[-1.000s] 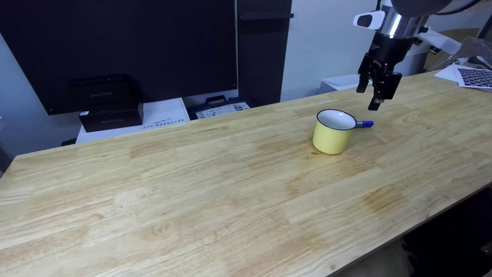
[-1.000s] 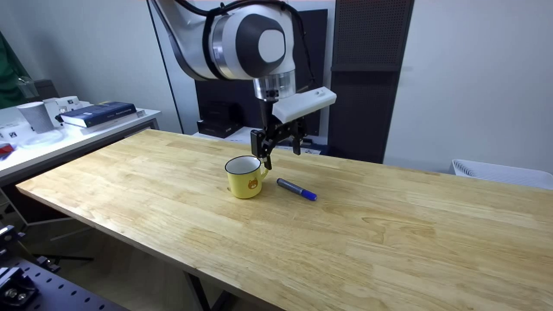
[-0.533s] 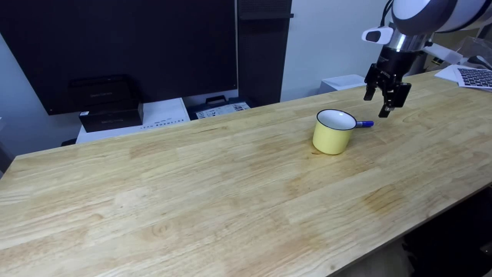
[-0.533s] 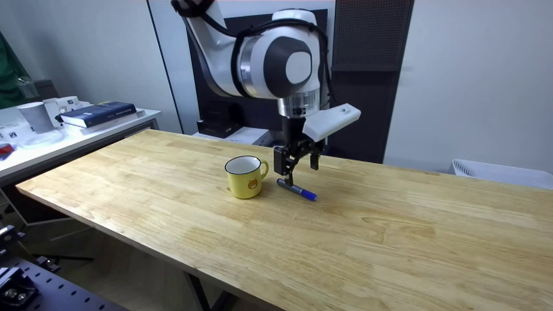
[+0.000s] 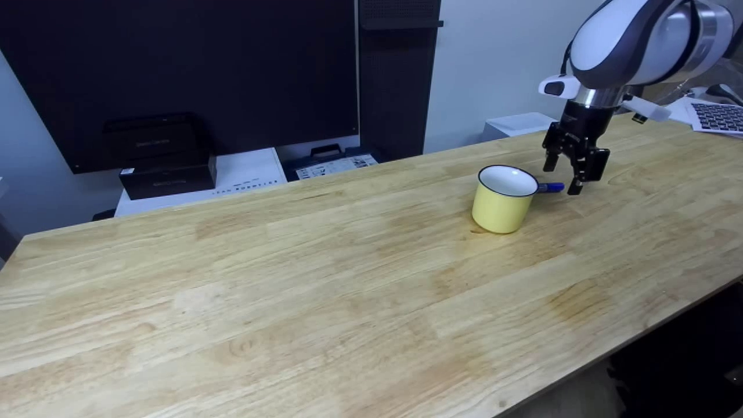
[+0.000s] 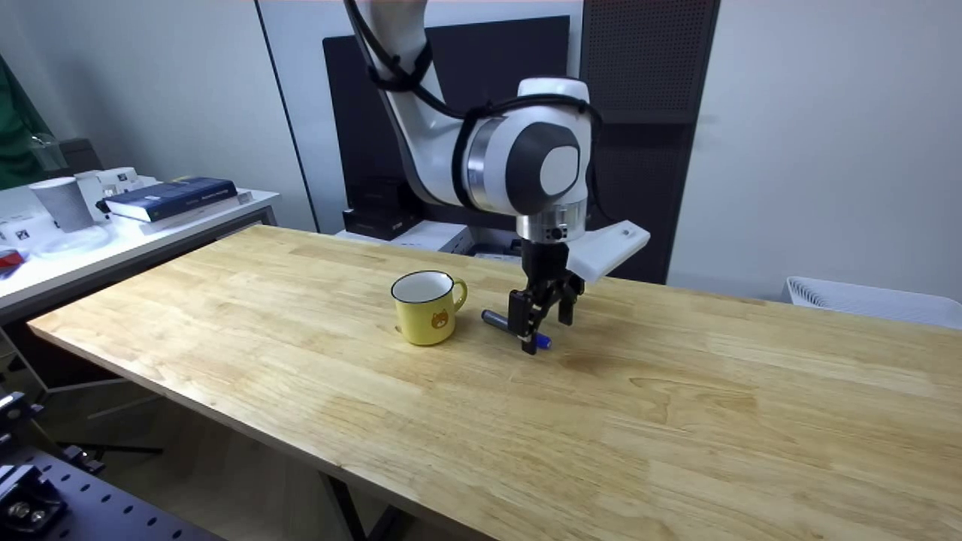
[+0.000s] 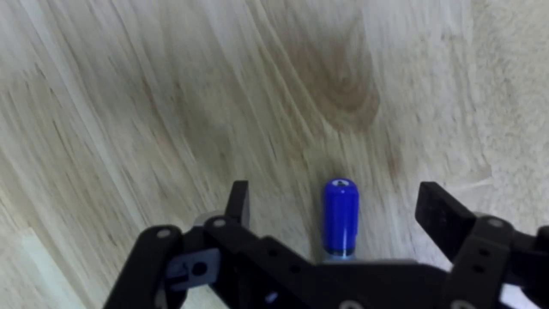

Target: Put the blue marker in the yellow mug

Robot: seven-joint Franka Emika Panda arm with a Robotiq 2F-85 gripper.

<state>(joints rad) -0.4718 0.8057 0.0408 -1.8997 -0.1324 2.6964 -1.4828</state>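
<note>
Find gripper [image 7: 336, 198] spread wide, holding nothing, with marker [image 7: 341, 216] between jaws in wrist view. Note marker lying near mug [image 6: 421, 321], between long edges of bench [image 6: 481, 406].

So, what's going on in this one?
A robot arm has its open end effector low over a blue marker, not gripping it; in the wrist view the cap shows between the spread fingers. The marker lies on the wooden table beside an upright yellow mug, not in it. A grasp seems likely next.
</note>
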